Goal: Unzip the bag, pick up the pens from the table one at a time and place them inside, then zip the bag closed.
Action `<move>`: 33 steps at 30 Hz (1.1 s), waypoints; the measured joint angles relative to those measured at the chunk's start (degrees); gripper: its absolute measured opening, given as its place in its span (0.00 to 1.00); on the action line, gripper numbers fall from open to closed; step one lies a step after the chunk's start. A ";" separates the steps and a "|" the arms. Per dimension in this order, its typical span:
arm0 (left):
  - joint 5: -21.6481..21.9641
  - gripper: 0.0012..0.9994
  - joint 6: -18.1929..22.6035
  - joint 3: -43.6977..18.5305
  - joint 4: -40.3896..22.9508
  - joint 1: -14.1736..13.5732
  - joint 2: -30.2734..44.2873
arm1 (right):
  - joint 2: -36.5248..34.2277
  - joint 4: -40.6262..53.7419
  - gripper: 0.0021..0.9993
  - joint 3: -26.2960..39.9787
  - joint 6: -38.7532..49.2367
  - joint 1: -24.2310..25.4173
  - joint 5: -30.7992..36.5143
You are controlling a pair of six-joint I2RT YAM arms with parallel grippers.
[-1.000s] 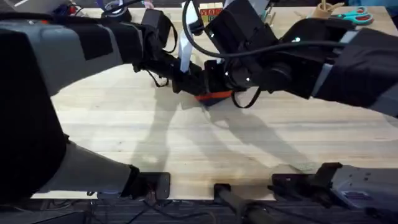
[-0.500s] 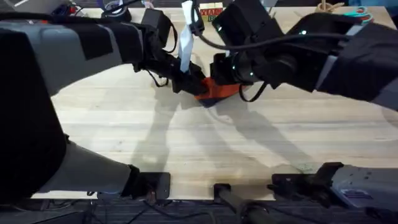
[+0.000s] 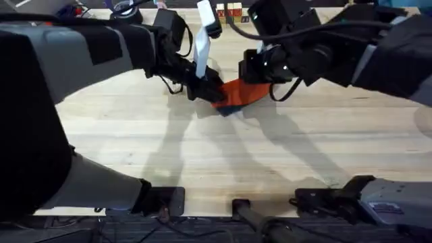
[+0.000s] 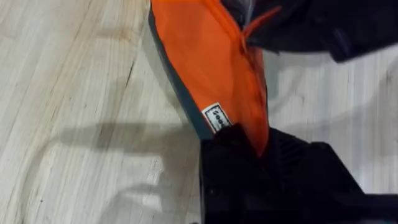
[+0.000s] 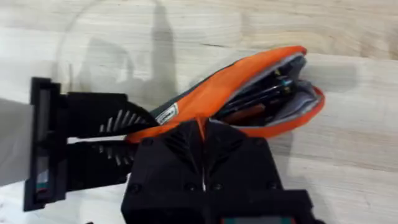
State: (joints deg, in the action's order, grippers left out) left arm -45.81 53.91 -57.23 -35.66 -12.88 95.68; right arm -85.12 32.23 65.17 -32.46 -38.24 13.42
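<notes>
arm bases sit along the bottom edge of the overhead frame, and both arms reach up to meet just above centre, where the bag [image 3: 237, 94] is held above the table [image 3: 202, 155].

my left gripper [image 4: 258, 146] is clamped on one end of the bag; in its wrist view the orange fabric and a small white label disappear between the black fingers, so the jaws are narrow and holding cloth. the right wrist view shows that same gripper [image 5: 118, 137] at centre left, pinning the pouch end.

my right gripper [image 5: 202, 140] is pinched on a thin orange strip that i take to be the zipper pull (it runs straight into the closed fingers). in the overhead it sits at the upper centre right, over the bag's far end [image 3: 253, 71].

beyond my fingers in the right wrist view the bag [image 5: 249, 93] gapes open at its far end, and dark slim pens [image 5: 261, 93] lie inside against the lining. i can't count them for sure.

my judgement: loading is done and i'm in the zipping step, about half closed. next i need a steady pull along the zipper line toward the open end, with the left holding firm so the pouch doesn't drag.
</notes>
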 joint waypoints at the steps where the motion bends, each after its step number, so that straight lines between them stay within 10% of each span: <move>1: 0.02 0.04 0.00 0.00 0.01 0.00 0.00 | -0.01 0.03 0.03 0.00 0.14 0.50 -0.09; 33: -0.23 0.04 0.02 0.00 0.36 -0.33 0.02 | -5.12 -0.17 0.03 -0.02 0.51 19.83 0.32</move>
State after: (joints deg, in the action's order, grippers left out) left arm -46.04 53.93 -57.23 -35.30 -13.21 95.69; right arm -90.24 32.06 65.14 -31.94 -18.41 13.74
